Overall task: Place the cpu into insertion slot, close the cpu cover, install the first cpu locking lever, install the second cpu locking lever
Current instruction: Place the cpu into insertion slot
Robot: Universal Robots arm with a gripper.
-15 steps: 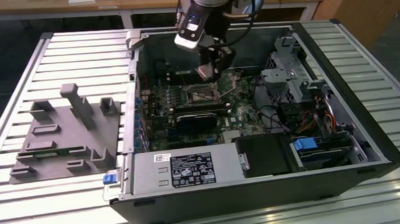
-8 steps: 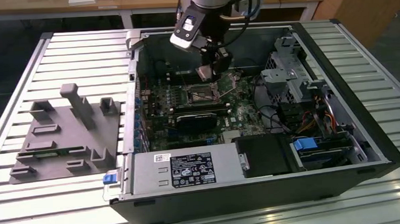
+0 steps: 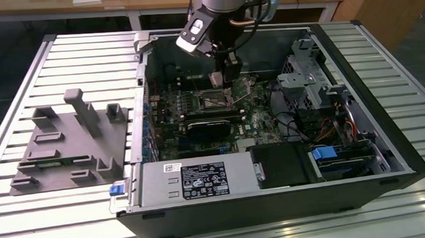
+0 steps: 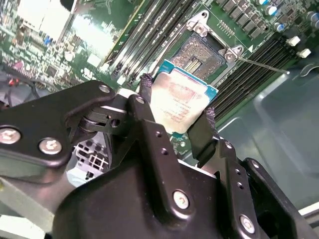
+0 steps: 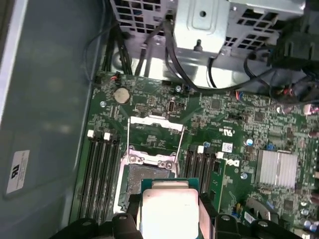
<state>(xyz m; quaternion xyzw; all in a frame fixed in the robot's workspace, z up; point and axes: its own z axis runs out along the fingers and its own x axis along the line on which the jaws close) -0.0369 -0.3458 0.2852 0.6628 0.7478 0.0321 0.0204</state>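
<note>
Cpu [image 4: 182, 102] gripped between both fingers [image 4: 203, 133], above insertion slot [image 4: 202, 55].

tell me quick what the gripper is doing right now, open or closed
Gripper: closed, holding the cpu by two opposite edges, close to the uncovered insertion slot.
</note>
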